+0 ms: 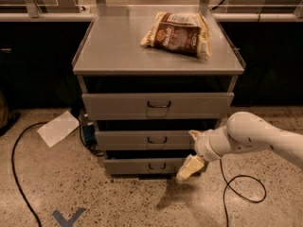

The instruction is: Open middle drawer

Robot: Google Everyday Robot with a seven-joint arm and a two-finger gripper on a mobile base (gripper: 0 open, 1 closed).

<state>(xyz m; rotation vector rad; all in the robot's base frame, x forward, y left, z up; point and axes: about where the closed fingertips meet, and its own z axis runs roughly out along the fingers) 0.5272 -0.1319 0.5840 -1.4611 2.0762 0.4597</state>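
1. task item: the middle drawer (128, 140), a wide, shallow grey metal drawer with a low flat front, sits between the taller grey top drawer (118, 106) at 12 o'clock and the grey bottom drawer (130, 166) at 6 o'clock. no tray interior shows, so it is judged shut or nearly shut.
2. grasp point: the small dark wire loop handle (157, 139) is at the centre of the front and nothing touches it.
3. tool (191, 151): the cream two-finger tool on the white arm (255, 136) is at 3 o'clock of the handle, by the right end of the drawer front. its fingers (188, 167) are spread and grasp nothing.
4. step in hand: judged as approach. the handle is not yet engaged.
5. next move: shift the tool toward 9 o'clock until the fingers straddle the loop, clench, then pull straight out.
6. note: the brown crinkled snack bag (179, 28) on the grey worktop (118, 51) is clear of the path.
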